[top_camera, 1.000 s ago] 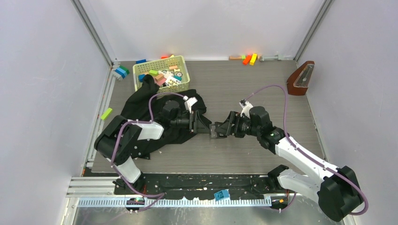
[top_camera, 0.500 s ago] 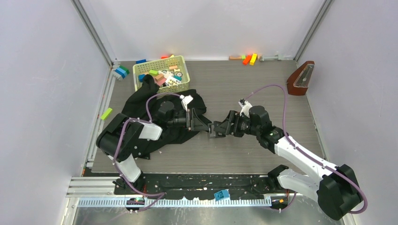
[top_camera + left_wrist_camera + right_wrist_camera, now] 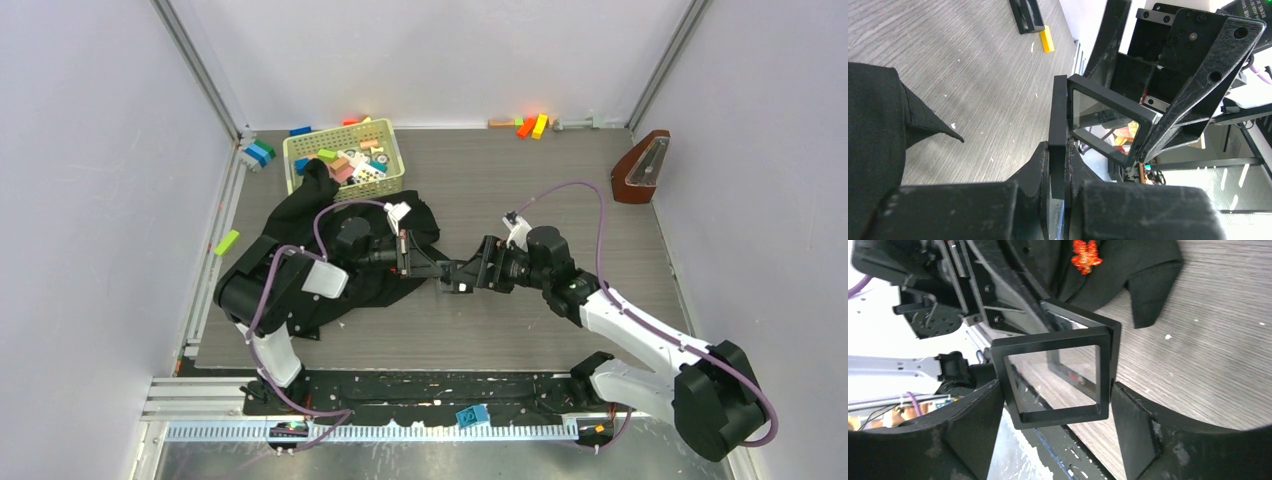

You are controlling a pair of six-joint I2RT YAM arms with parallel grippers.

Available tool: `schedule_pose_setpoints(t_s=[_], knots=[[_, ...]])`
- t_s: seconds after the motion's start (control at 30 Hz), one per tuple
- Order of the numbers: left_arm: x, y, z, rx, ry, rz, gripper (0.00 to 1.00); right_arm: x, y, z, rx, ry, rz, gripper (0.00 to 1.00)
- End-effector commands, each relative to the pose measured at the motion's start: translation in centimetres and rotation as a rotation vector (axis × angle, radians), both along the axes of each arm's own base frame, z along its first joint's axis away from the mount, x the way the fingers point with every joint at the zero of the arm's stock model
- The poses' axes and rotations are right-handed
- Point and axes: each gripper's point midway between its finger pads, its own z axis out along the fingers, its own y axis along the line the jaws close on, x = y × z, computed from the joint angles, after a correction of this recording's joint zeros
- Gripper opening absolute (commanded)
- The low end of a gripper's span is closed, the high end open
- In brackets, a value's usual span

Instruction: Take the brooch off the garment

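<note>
On the black garment (image 3: 1145, 265) lies the orange brooch (image 3: 1087, 255).

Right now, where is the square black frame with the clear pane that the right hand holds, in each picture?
Top external: the square black frame mid-table, where both arms meet.
Left wrist: frame right of centre, tilted, beside a second frame.
Right wrist: frame at centre, between the right hand's fingers.
Shared landmark: the floppy black cloth garment, in all three.
</note>
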Motion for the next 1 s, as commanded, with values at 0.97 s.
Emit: schedule_pose_setpoints(t_s=[0.97], knots=[[1.3, 1.1, -1.4, 0.201, -0.099, 0.055, 0.0, 0.4, -1.4, -1.3, -0.207, 0.011, -0.013, 0.73]])
